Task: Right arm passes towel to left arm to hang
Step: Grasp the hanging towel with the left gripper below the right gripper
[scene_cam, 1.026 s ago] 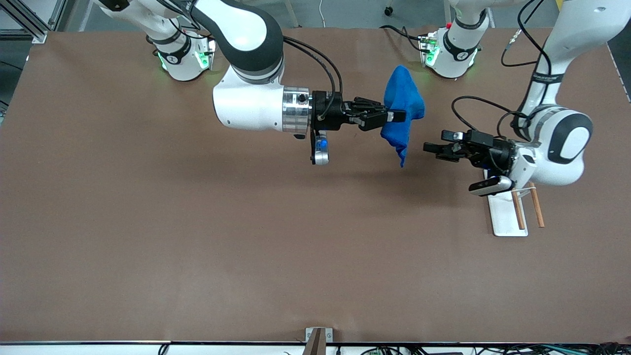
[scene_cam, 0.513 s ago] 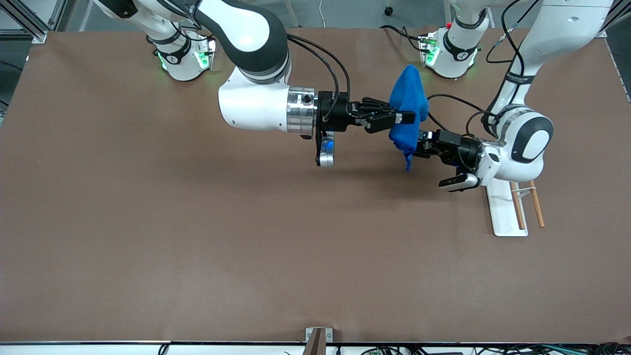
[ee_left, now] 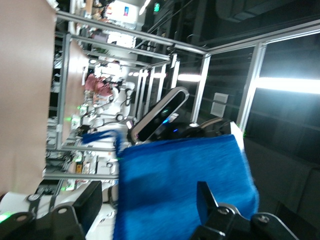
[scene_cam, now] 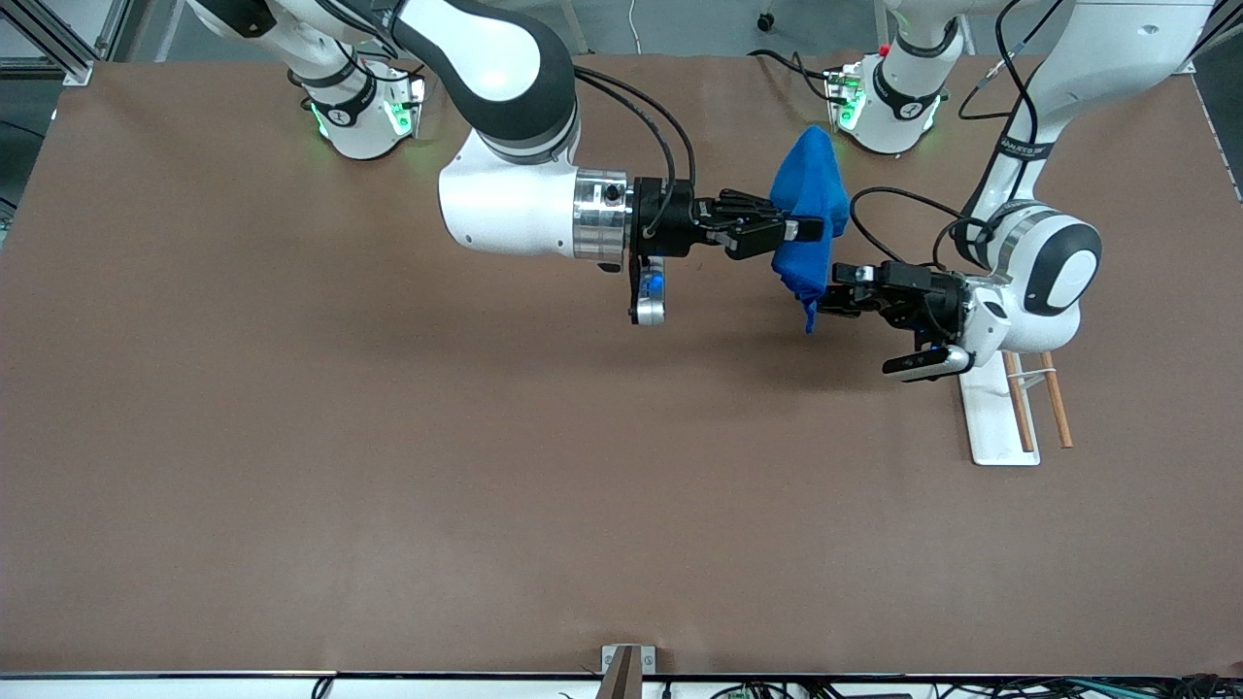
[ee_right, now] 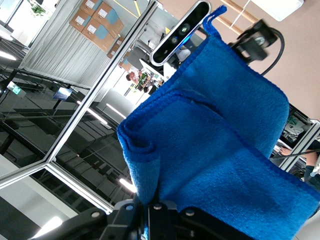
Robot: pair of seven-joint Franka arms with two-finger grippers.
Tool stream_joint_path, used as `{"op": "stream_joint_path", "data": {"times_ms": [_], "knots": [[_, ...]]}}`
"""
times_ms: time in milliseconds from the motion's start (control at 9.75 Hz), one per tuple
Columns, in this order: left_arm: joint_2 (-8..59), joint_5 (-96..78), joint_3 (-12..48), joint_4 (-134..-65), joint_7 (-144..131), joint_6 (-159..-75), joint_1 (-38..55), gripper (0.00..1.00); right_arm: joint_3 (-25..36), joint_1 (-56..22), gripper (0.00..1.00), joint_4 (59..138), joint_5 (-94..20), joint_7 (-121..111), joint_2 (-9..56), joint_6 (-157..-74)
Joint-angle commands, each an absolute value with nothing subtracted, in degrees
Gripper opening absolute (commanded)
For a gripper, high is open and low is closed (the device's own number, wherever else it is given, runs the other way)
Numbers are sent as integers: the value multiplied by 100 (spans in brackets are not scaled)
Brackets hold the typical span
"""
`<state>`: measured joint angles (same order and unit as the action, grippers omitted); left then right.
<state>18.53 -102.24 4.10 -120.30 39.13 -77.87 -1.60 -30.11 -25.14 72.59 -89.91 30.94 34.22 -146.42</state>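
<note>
Towel (scene_cam: 809, 218) hangs mid-air over the worktop's robot-base edge, clenched in right tool (scene_cam: 806, 230). Left tool (scene_cam: 827, 291) has closed in, fingers spread astride its lower edge; handover imminent.

Right arm (scene_cam: 505, 194) stretched level over mid-table toward the left arm's end, right gripper (scene_cam: 791, 230) clamped tight on the towel (scene_cam: 811, 218) in mid-air. Left arm (scene_cam: 1039, 272) elbows down from its base, forearm level, pointing back at the right arm. Left gripper (scene_cam: 825, 291) sits at the towel's lower hanging edge, fingers (ee_left: 207, 197) spread either side of the cloth.
</note>
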Motion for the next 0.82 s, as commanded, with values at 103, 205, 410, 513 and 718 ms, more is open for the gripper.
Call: {"op": "stream_joint_path", "data": {"times_ms": [103,205,410,513,718], "knots": [[1775,-10616,510,-12278,4174,-7892,-141,72,-3041,-2593,1,7102,-9123,2997,3507,-14704],[1784,-10617,501,-12278,4218,-7901,-141,65,-3041,-2593,1,7102,-9123,2997,3507,-14704],[1740,-10547,466,-12244,4219,-7919,-193,18,-3041,-2593,1,7093,-9123,2980,3507,-14704],[1688,-10503,448,-12243,4210,-7936,-211,11,-3041,-2593,1,7093,-9123,2971,3507,-14713],[1714,-9795,457,-12016,4132,-7928,-386,1,-3041,-2593,1,7093,-9123,2971,3507,-14704]]}}
